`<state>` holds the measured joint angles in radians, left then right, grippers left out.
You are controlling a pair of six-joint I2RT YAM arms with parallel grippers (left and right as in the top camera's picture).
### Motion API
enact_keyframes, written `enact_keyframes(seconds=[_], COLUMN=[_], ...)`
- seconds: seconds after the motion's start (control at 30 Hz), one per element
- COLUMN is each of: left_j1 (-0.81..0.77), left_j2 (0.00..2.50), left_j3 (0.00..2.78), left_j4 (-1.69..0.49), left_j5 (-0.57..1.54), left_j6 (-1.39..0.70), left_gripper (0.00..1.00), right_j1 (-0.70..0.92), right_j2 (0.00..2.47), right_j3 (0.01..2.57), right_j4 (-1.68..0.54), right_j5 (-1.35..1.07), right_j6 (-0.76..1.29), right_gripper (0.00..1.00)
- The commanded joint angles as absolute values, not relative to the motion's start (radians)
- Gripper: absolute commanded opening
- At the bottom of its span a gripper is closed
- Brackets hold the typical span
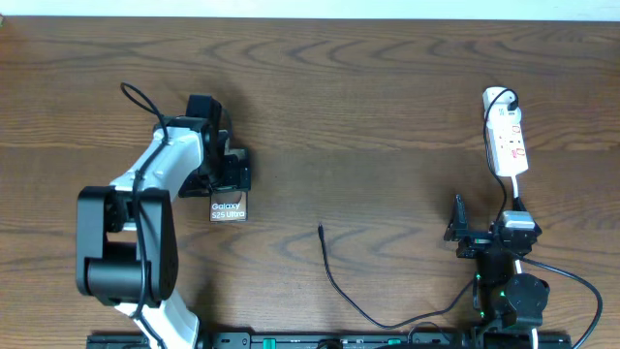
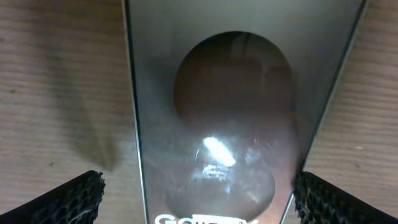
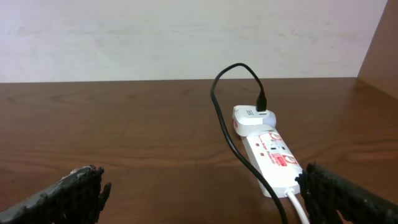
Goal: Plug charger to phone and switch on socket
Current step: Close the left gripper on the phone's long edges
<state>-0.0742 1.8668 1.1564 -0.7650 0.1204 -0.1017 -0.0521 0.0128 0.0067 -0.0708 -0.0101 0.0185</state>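
Can't see the upper part of the phone (image 1: 229,208) in the overhead view: covered by the left end effector (image 1: 228,179). In the left wrist view, only getting the tops of the white lettering at the bottom edge, plus glare and a blurry oval patch. Can't read switch positions on the socket (image 1: 508,143): too small. Can't follow the charger (image 1: 339,286) cable behind the right arm at lower right of the overhead view.

Locating phone flat on the surface (image 1: 387,116), left of centre, directly under left end effector, between its wide-spread fingers (image 2: 68,199), not visibly touched, nothing gripped. Finding right end effector (image 1: 489,231) just as wide apart, empty, near socket at upper right, just below it, not touching. Seeing charger tip (image 1: 321,230) lying bare at lower centre, well apart from phone and both end effectors.

Counting: one phone, one socket, one charger, two end effectors.
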Motion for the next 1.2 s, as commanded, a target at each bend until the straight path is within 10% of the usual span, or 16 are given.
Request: enact_keyframes(seconds=[0.0, 1.17], left_j1=[-0.078, -0.128], left_j2=[1.869, 1.869], left_j3=[1.171, 1.15], left_j4=[-0.757, -0.735], left_j5=[0.108, 0.077], left_j6=[-0.11, -0.11], left_gripper=[0.98, 0.98], right_j1=[-0.06, -0.06], right_j2=[0.01, 0.01], right_j3=[0.006, 0.006], right_j4=[-0.075, -0.075], right_j5=[-0.006, -0.006], right_j6=[0.03, 0.03], right_gripper=[0.99, 0.99])
